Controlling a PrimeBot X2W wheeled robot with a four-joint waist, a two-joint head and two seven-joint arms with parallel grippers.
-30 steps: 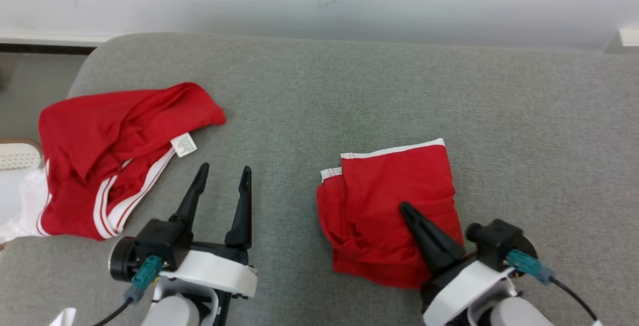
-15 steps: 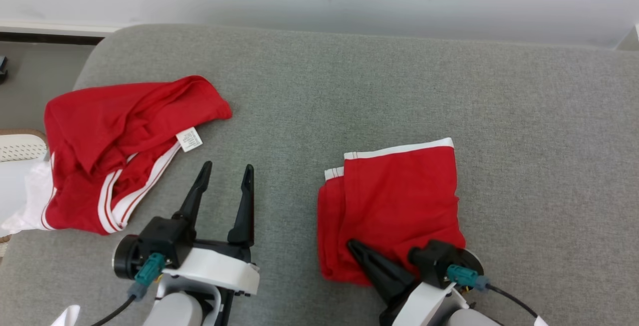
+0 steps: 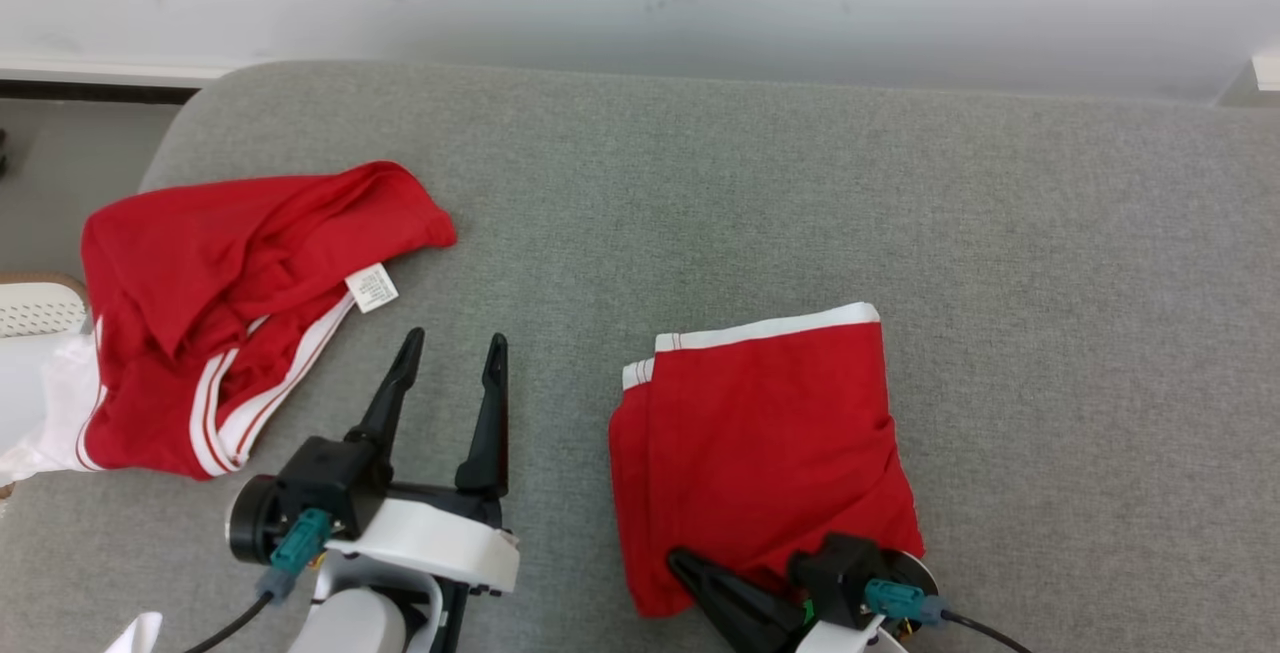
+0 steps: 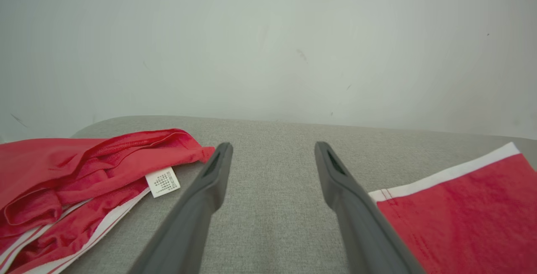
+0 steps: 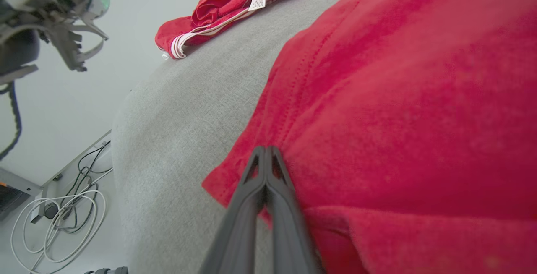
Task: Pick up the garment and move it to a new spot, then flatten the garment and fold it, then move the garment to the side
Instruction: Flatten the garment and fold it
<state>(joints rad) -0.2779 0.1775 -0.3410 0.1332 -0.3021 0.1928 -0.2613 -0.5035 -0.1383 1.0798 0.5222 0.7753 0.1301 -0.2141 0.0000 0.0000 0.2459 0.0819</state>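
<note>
The garment (image 3: 760, 443) is a red piece with a white band, folded into a rough square on the grey cushion (image 3: 700, 183). My right gripper (image 3: 680, 563) is shut, its joined tips lying on the fold's near left corner. The right wrist view shows the closed fingers (image 5: 265, 150) resting on the red cloth (image 5: 398, 97), with no fabric pinched between them. My left gripper (image 3: 450, 343) stands open over bare cushion to the left of the fold. The left wrist view has its tips (image 4: 270, 148) apart and empty, the garment (image 4: 461, 219) at its right.
A second red garment with white stripes and a label (image 3: 220, 303) lies crumpled at the cushion's left end. A white object (image 3: 30, 353) sits past that edge. A pale wall runs behind the cushion. Cables (image 5: 63, 219) lie on the floor below the near edge.
The right gripper has drawn back across the folded garment from its middle to its near left corner. The garment has slid a little nearer and to the left. The left gripper has stayed put.
</note>
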